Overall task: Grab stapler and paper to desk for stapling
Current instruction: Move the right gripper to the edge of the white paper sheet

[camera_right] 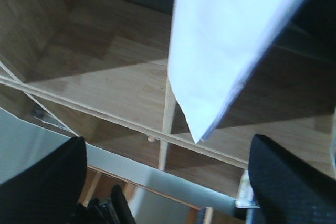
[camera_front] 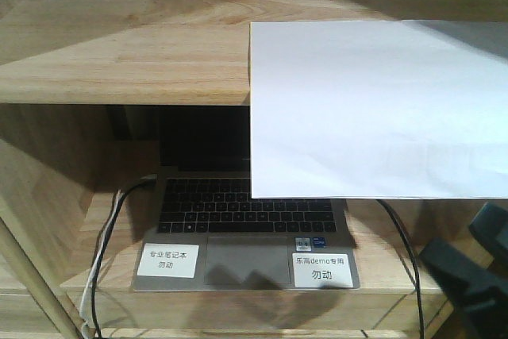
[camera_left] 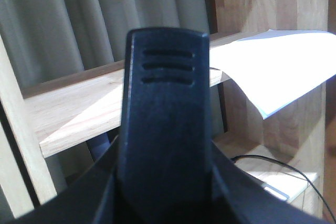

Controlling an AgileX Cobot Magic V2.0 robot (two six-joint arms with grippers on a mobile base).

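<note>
1. The plain white rectangular sheet of paper is smooth and matte, with a faint crease low on its right. It lies on the upper board of the light wood-grain shelf unit and overhangs that board's front edge, so its lower half hangs before the bay below.
2. In that bay, at 7 o'clock from the paper, sits an open grey laptop with black keys and a dark screen; in the front view the overhang covers its upper right corner. Two small white rectangular labels with Chinese text lie on the palm rest. Thin black and white cables run down its left side (another black one loops at the right).
3. The right gripper is spread wide. Its two black, finely textured fingers stand at 7 and 5 o'clock of the right wrist view, with a broad gap between them.
4. The paper's pointed corner hangs at 12 o'clock from that gap, aimed toward 6 o'clock and touching neither finger.
5. In the front view this gripper shows as dark angular shapes at 5 o'clock, below the paper's lower edge and apart from it.
6. The stapler held in the left gripper fills its wrist view as a broad black moulded form with a squared top and three short grooves. The gripper is closed on it. The paper lies at 2 o'clock from it, well apart, drooping off the shelf edge. A grey pleated curtain hangs behind at 10 o'clock.
</note>
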